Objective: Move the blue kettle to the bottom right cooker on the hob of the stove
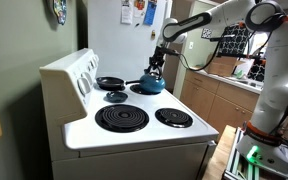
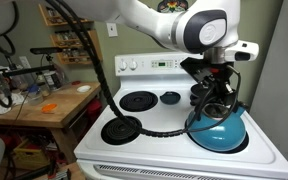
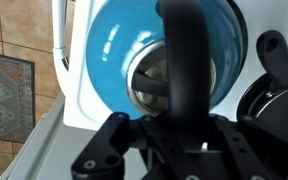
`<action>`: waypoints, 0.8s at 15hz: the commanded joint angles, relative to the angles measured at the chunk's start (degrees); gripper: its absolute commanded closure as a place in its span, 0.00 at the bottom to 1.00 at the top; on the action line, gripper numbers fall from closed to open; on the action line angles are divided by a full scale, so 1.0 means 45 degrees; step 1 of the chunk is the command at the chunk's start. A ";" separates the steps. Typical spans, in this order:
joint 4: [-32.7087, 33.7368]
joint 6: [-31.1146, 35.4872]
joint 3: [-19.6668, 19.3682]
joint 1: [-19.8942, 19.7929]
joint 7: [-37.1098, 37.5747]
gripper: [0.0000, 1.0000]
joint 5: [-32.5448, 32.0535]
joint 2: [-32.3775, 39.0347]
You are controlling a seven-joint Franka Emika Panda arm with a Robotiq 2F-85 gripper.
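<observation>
The glossy teal-blue kettle [image 2: 218, 130] is at the front right corner of the white hob [image 2: 174, 146], over the bottom right cooker, which it almost hides; only a sliver of rim [image 2: 245, 145] shows. I cannot tell whether the kettle rests on it or hangs just above. My gripper [image 2: 214, 96] is shut on the kettle's arched dark handle from above. An exterior view also shows the kettle [image 1: 151, 85] under the gripper [image 1: 156, 63]. In the wrist view the kettle [image 3: 104, 60] fills the upper middle of the frame and its handle runs between my fingers [image 3: 187, 112].
A black frying pan [image 2: 121, 129] sits beside the kettle, its handle pointing toward it; it also shows in the wrist view [image 3: 279, 95]. A large black coil [image 2: 139, 100] lies near the knob panel and a small coil [image 2: 170, 97] at the front left. A wooden table [image 2: 44, 105] stands beside the stove.
</observation>
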 commanded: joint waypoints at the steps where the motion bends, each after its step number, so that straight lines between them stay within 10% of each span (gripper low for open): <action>1: 0.0950 -0.0035 0.0064 0.0103 -0.0387 0.98 0.0638 0.0541; 11: 0.1748 -0.0068 -0.0010 0.0195 -0.0243 0.97 0.0777 0.1223; 12: 0.1757 -0.0066 -0.0026 0.0205 -0.0187 0.68 0.0750 0.1220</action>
